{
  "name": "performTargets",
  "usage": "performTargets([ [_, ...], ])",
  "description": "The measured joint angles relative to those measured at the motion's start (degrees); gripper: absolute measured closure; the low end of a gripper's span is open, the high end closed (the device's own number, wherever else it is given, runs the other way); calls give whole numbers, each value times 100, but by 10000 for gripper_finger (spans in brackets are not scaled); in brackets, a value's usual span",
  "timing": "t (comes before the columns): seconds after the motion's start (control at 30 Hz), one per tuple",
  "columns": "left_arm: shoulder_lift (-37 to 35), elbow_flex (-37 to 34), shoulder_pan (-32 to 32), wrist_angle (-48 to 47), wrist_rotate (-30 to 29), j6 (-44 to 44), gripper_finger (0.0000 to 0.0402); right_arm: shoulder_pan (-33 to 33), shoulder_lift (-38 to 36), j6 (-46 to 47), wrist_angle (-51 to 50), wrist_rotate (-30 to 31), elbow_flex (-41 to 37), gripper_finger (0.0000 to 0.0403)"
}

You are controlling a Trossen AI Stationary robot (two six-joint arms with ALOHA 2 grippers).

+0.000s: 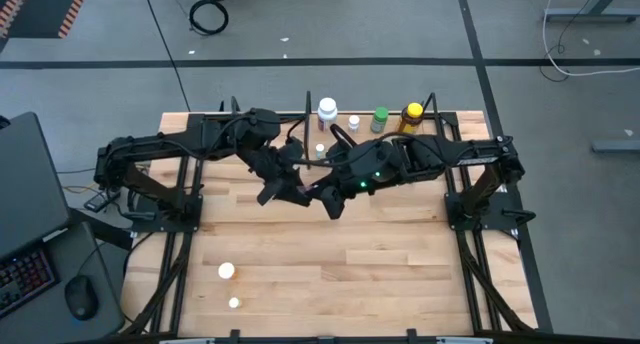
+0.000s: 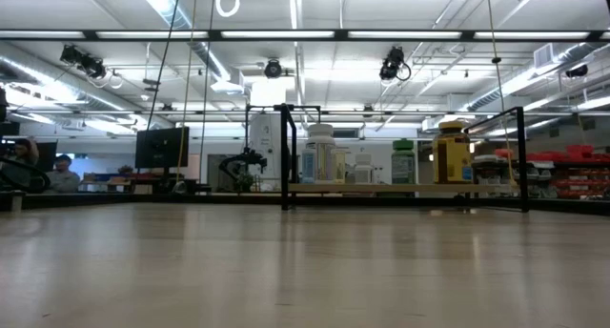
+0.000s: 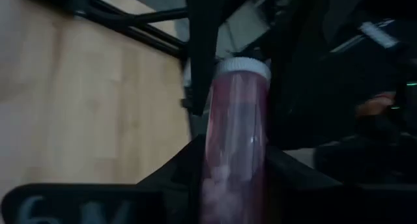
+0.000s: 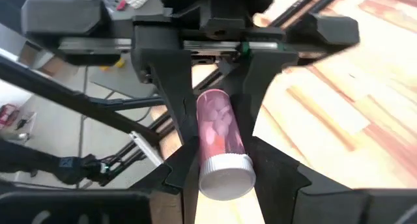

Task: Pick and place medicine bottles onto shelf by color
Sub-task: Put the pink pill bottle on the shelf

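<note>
Now both grippers meet above the middle of the wooden table (image 1: 330, 259), just in front of the shelf (image 1: 440, 129), and one small pink bottle (image 4: 218, 136) lies between them; in the right wrist view the left gripper (image 4: 212, 113) clamps the body of this bottle from both sides, while the right gripper (image 4: 225, 175) closes its two dark fingers on the end with the white cap; in the left wrist view the left gripper (image 3: 234, 178) has the same bottle pressed between its fingers, with the cap pointing away from it toward the right arm; so each gripper is clenched on the pink bottle, and it hangs in the air, not touching the table. The bottle is a slim cylinder of clear pinkish plastic with pale pieces inside, and its cap is white and ribbed; the fingers are matte black and angular. On the shelf, a narrow light plank between thin black posts, stand a large white bottle (image 1: 327, 111), a tiny white bottle (image 1: 353, 122), a green bottle (image 1: 380, 119) and a dark amber bottle (image 1: 411, 115) with a yellow cap. Two small white bottles (image 1: 227, 271) lie well apart from the arms, near the front left of the table; its surface is pale wood in glued strips, smooth and a little shiny.
</note>
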Motion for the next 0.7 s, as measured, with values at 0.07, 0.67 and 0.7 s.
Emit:
performTargets([
  [0.07,0,5,70,-199,-144,171,293,-106,-14,20,-150,-25,-2,276],
  [0.67,-24,12,353,-1706,-837,1128,163,-1267,-45,142,-2544,-398,-9,275],
  [0.7,-24,12,352,-1703,-837,1127,161,-1365,-45,141,-2748,-401,-9,275],
])
